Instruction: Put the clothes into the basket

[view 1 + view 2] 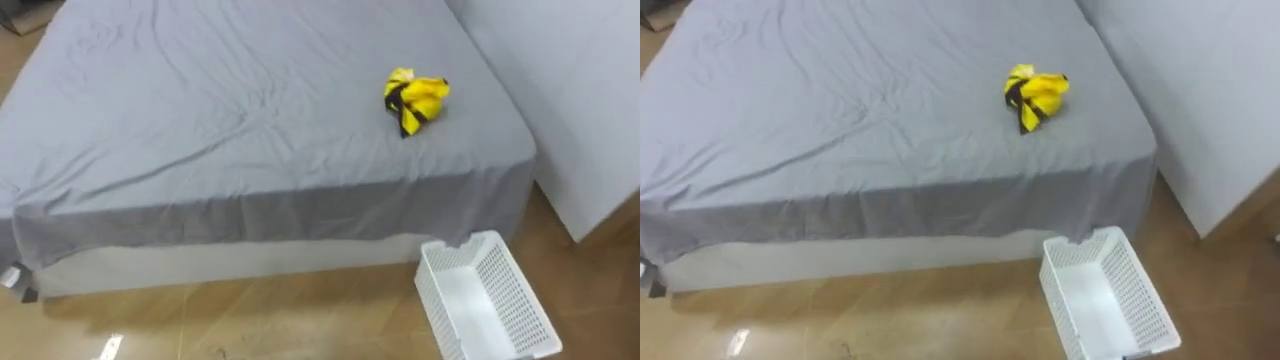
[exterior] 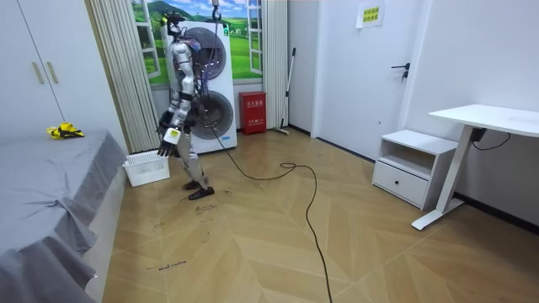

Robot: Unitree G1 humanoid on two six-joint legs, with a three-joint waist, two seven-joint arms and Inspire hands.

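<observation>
Wood floor [image 1: 250,310] runs along the side of a big bed [image 1: 120,265], and a grey sheet [image 1: 230,110] with soft wrinkles covers the bed and hangs down its side. 1 small heap of clothes [image 1: 415,100], yellow with black bits, lies bunched up on the sheet near the bed's near right corner, close to the white wall [image 1: 570,90]. 1 white basket [image 1: 515,290] with little holes in its sides stands on the floor just beside the bed's near right corner, its open top facing up. The clothes are up on the bed and the basket is down on the floor, so they are apart. From across the room you can see the robot standing on the floor next to the basket, with 2 washing machines [image 2: 209,76] stacked behind it and a red box [image 2: 252,112] by the wall. Its left hand [image 2: 168,141] hangs down by its side, near the basket, holding nothing, and it is too small to tell if it is open or closed
</observation>
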